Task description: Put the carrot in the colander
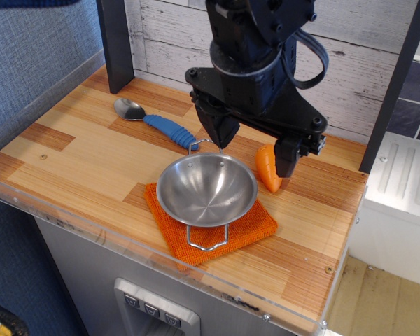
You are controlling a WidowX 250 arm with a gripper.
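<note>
Jaws [255,150] spread apart, nothing between them. One finger hangs by the colander's [206,189] far handle, the other shows by the carrot [268,168] in frame, touching or not, can't tell which.

Carrot lies on the surface [77,161] just right of the colander rim, not inside. Long axis runs roughly front-back in frame, narrow tip twd the front edge, fat end up under the right finger.

Colander is upright on an orange cloth [255,225], empty, near handle over the cloth's front edge. Blue-handled spoon [154,120] is back-left, well apart from the carrot, bowl end pointing left.

Obstructions: gripper body overhangs the colander's back rim; dark post [115,45] back-left, another dark post [395,84] at right.

Room: left half of surface open. Right of the carrot a short open strip to the surface edge. Clear lip [154,255] along the front.
</note>
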